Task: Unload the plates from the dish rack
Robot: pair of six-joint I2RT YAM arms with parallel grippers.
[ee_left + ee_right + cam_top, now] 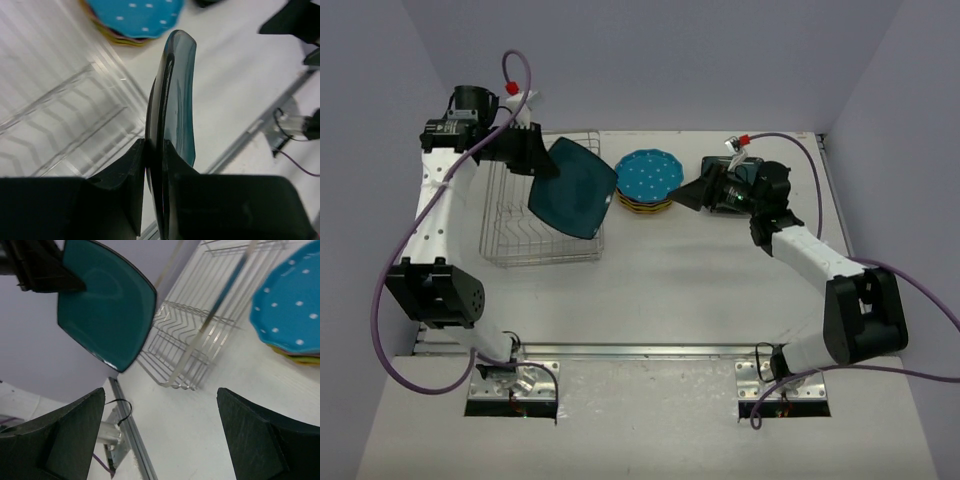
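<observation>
My left gripper (542,162) is shut on the rim of a dark teal squarish plate (573,187), which hangs tilted above the right side of the silver wire dish rack (515,245). In the left wrist view the plate (175,95) stands edge-on between both fingers (131,170). No plates show between the rack's tines. A dotted blue plate (649,176) tops a stack of plates right of the rack. My right gripper (688,194) stands open just right of that stack, holding nothing; its view shows the teal plate (107,302), the rack (192,347) and the blue plate (290,305).
Yellow and dark rims (642,209) of the lower plates show under the blue one. A metal rail (640,351) runs along the table's near edge. Purple cables (390,270) loop beside both arms. Walls close in the back and sides.
</observation>
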